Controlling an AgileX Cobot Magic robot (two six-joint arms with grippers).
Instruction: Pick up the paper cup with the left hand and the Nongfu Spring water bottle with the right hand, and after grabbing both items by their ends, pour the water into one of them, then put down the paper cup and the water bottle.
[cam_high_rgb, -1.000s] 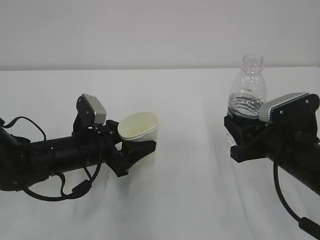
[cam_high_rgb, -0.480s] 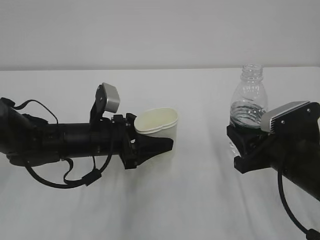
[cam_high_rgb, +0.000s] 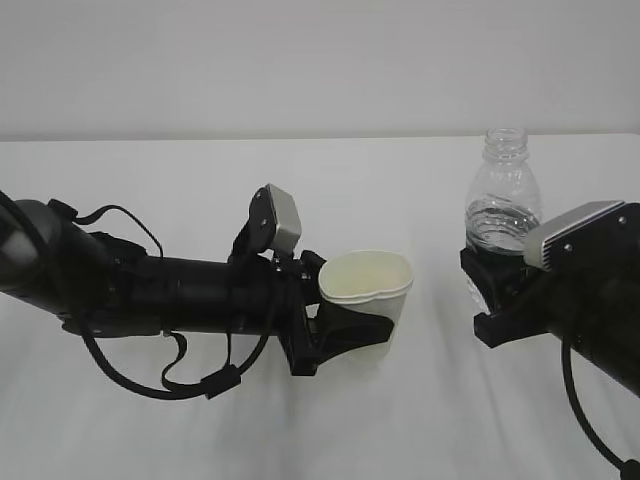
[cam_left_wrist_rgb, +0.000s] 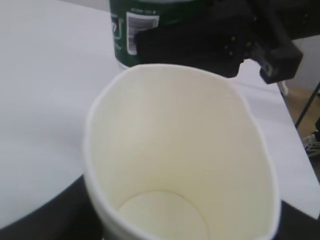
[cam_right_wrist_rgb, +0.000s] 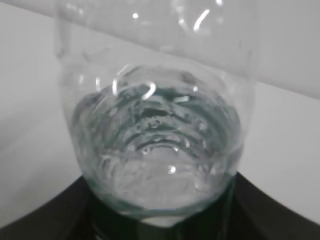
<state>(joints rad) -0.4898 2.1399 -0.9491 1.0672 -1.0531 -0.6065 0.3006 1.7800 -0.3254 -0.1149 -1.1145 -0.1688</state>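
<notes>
— Two arms, two loads. What has the left hand (cam_high_rgb: 345, 325) got?

— Its black jaws are clamped on the lower body of the paper cup (cam_high_rgb: 364, 300), squeezing the rim out of round. The cup sits upright near the middle of the white table (cam_high_rgb: 320, 420), mouth up.

— Anything inside it?

— From the left wrist view the paper cup (cam_left_wrist_rgb: 180, 160) shows only a pale cream inside and a bare round bottom; no liquid that I can make out.

— And the right hand (cam_high_rgb: 497, 300)?

— Closed around the lower part of the Nongfu Spring water bottle (cam_high_rgb: 500, 210), which stands upright on the right side, neck up and uncapped. The dark green label band is mostly hidden behind the jaws in the exterior view.

— Where is the water (cam_right_wrist_rgb: 155, 145)?

— In the bottle — the right wrist view looks through the ribbed plastic at clear liquid filling the lower part, above the black jaws.

— How close are cup and bottle?

— Near, not touching. In the left wrist view the bottle's green label (cam_left_wrist_rgb: 131, 30) rises just behind the cup's far rim, with the right gripper's black body beside it.

— And the grey boxes?

— One camera module (cam_high_rgb: 277, 218) rides above the left wrist.
</notes>
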